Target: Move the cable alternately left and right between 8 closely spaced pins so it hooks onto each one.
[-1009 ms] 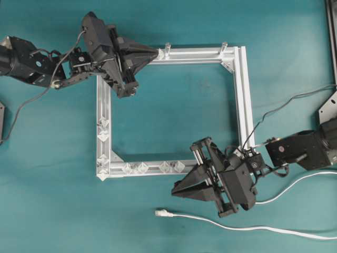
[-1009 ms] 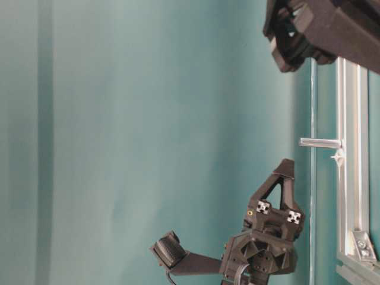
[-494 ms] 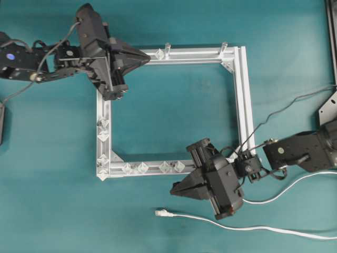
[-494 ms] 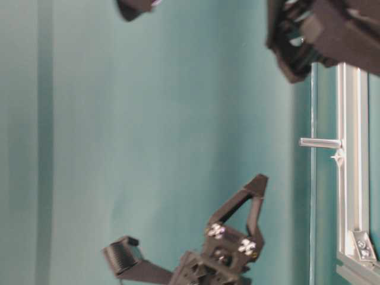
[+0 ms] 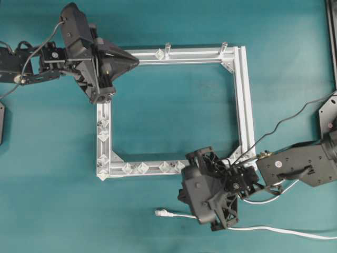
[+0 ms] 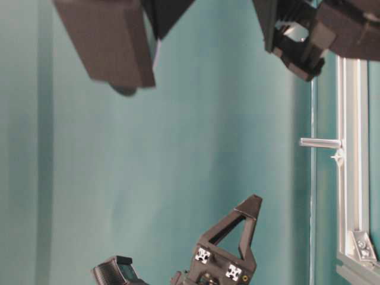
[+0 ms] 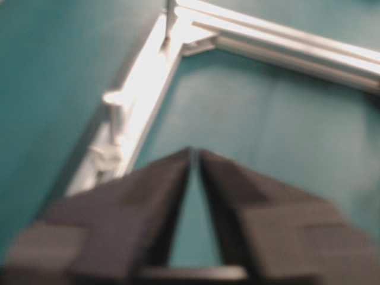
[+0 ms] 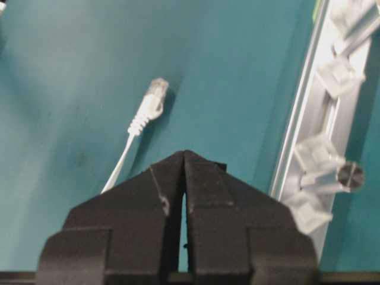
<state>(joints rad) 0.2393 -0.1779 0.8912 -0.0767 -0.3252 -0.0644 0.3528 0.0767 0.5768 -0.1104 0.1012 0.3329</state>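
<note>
Overhead looks straight down on the frame [image 5: 239,105] — table-level sits sideways and low, wrist views hover close, sharing its rails.

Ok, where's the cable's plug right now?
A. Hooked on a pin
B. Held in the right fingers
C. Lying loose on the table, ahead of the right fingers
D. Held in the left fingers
C: the plug lies on the bare table ahead of the right gripper, whose fingers are shut on nothing; the pins on the rail carry no cable.
</note>
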